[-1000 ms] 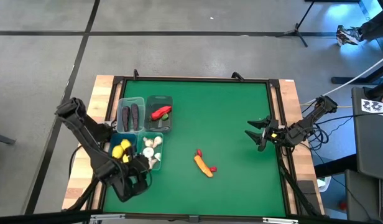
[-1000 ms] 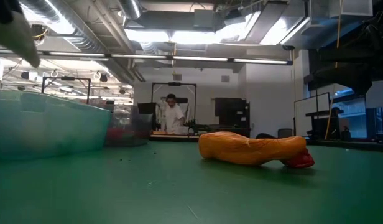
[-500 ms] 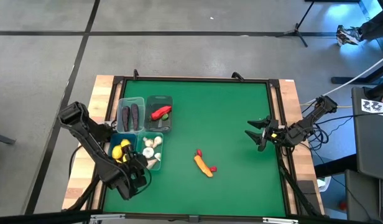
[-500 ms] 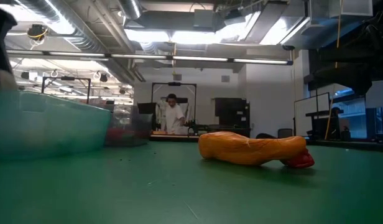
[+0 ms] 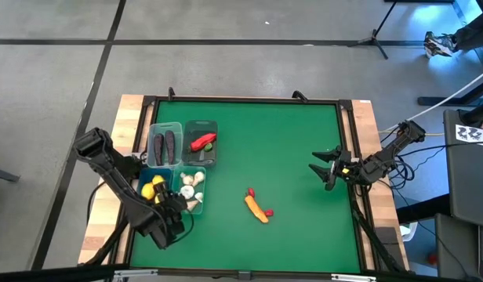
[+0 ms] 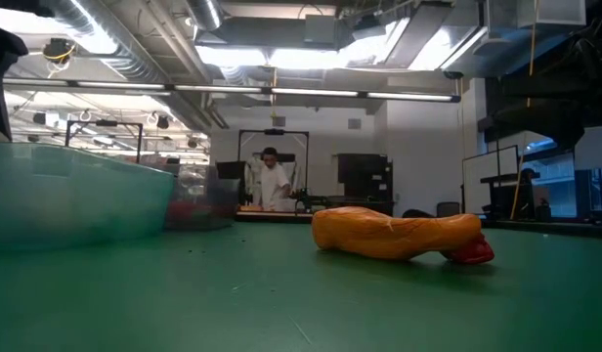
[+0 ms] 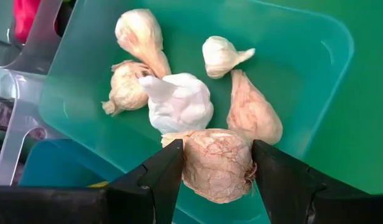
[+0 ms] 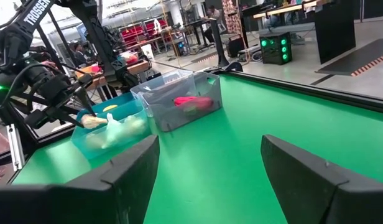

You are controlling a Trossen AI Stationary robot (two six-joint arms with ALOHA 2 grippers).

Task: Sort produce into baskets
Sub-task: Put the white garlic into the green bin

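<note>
**Ana:** Green felt covers the table (image 5: 273,149), framed in pale wood. What sits on it?

**Ben:** 4 small bins cluster near the left edge in a 2 by 2 block. The far left bin (image 5: 165,143) holds 2 dark eggplants (image 5: 165,144). The far right bin (image 5: 201,142) holds a red pepper (image 5: 201,142). The near left bin (image 5: 151,188) holds yellow lemons (image 5: 153,189), and the near right bin (image 7: 291,56), tinted teal, holds the garlic.

**Ana:** And the arms?

**Ben:** The left arm (image 5: 116,184) reaches along the table's left side, and the left gripper (image 7: 213,165) hangs over the near edge of the garlic bin. Its fingers (image 7: 157,177) are clamped on 1 brownish garlic bulb (image 7: 216,165), 1 finger on each side. The right gripper (image 5: 326,170) waits near the table's right edge, well apart from the bins, with its fingers spread wide and nothing between them.

**Ana:** What lies in the bin under that bulb?

**Ben:** 5 more garlic bulbs (image 7: 179,102), a white 1 in the middle with the others around it, some touching.

**Ana:** Anything loose?

**Ben:** An orange pepper (image 5: 257,209) lies on the felt toward the near edge, between the 2 arms, with a small red pepper piece (image 6: 472,254) touching its end. A person (image 6: 273,183) stands far back in the room.
</note>
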